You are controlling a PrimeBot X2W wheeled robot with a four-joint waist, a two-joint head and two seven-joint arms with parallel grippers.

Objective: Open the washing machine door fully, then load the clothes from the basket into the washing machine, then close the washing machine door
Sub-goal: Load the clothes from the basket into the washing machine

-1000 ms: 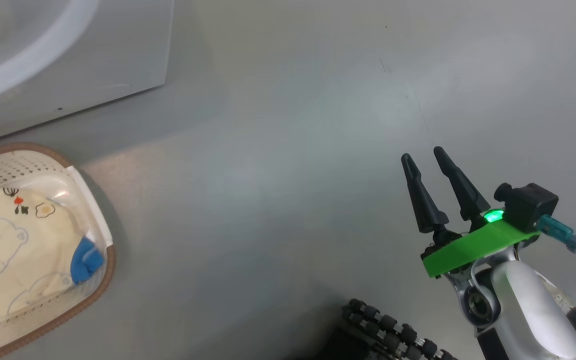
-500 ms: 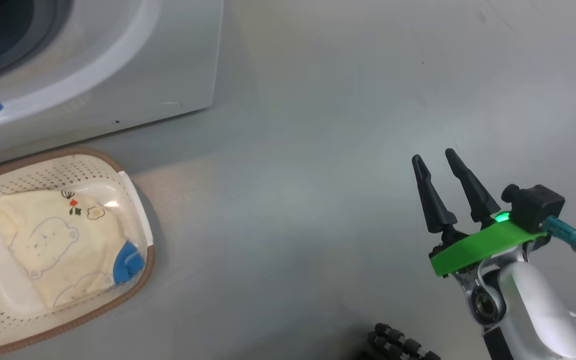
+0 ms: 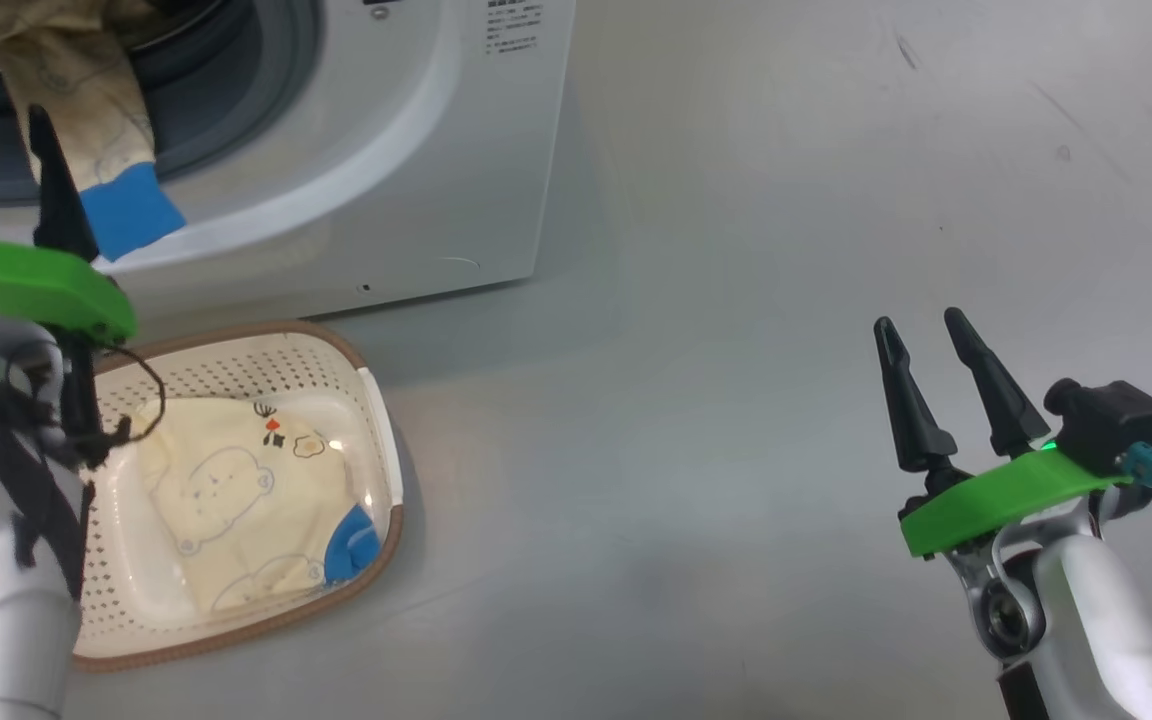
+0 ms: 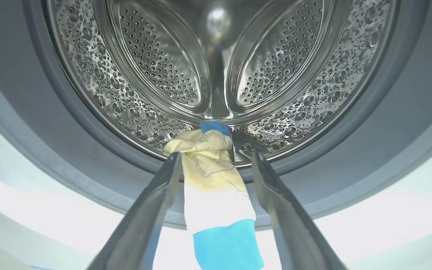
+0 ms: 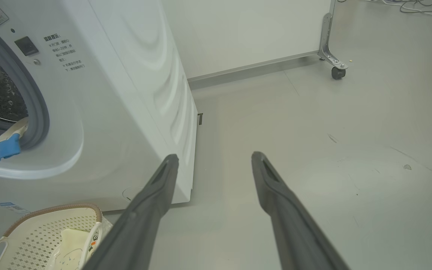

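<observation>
The grey floor [image 5: 313, 123] is scuffed in spots. In the right wrist view a white partition [image 5: 246, 30] stands at twelve o'clock. Its metal bracket [image 5: 327, 37] and small castor [image 5: 338, 72] sit toward two o'clock, with loose cables [image 5: 418, 5] farther out.

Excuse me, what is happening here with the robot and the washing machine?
The robot is loading laundry. Its left gripper is open at the mouth of the washing machine, where a yellow garment with a blue cuff hangs over the grey gasket, half in the drum and half out. A second garment lies in the basket on the floor. The right gripper is open and empty, off to the side.
</observation>
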